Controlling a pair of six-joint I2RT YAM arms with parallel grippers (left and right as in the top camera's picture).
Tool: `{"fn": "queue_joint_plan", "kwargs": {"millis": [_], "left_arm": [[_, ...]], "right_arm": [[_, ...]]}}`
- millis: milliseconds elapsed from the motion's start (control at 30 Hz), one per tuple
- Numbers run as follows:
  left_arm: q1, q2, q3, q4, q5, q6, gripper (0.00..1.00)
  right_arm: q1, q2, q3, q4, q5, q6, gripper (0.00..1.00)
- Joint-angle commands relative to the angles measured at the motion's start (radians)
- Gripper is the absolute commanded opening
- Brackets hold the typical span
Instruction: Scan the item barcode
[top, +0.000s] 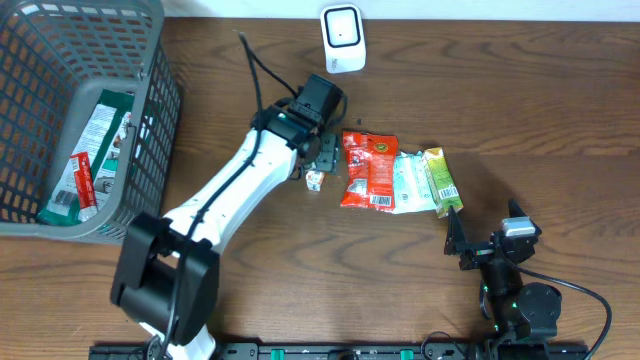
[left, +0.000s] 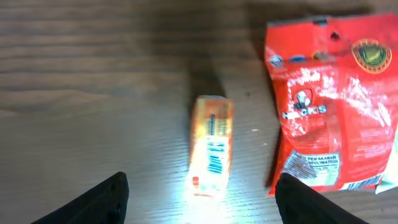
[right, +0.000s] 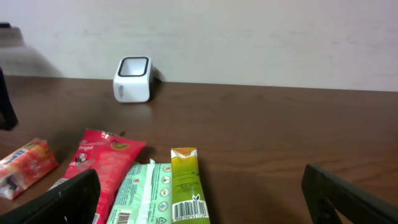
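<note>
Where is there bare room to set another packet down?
Bare table lies right of the scanner, and between the left arm and right gripper. Crowded: the middle, where red packet, green packets and small orange packet cluster.

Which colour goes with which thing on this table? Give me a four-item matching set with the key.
Things:
1. scanner
2. basket
3. snack bag
4. small pack lying left of the snack bag

Colours:
A. red
B. grey
C. white
D. orange

Pairs: 1-C, 2-B, 3-A, 4-D
</note>
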Motion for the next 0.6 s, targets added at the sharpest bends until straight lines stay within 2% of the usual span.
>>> {"fn": "queue_joint_plan", "kwargs": {"millis": [0, 300, 433, 467, 500, 567], "left_arm": [[-0.014, 0.048, -0.005, 0.006, 0.038, 0.027, 0.76], [-0.016, 0.201, -0.006, 0.043, 0.035, 0.031, 0.76], [-0.016, 0.213, -0.006, 0.050, -0.025, 0.030, 0.55], [-0.016, 0.213, -0.006, 0.050, -0.040, 0.030, 0.44], [-0.016, 0.213, -0.006, 0.050, -0.041, 0.031, 0.37], [-0.016, 0.213, -0.006, 0.050, -0.040, 0.030, 0.34]], "right_arm": [[-0.011, -0.004, -0.001, -0.003, 0.002, 0.013, 0.99], [-0.011, -0.004, -0.001, -0.003, 0.002, 0.013, 0.99], [-0.011, -0.004, -0.001, -0.003, 0.002, 0.013, 0.99], [-0.011, -0.004, -0.001, -0.003, 0.002, 0.013, 0.99], [-0.011, -0.004, -0.001, -0.003, 0.002, 0.013, 0.99], [-0.011, -0.004, -0.001, -0.003, 0.002, 0.013, 0.99]]}}
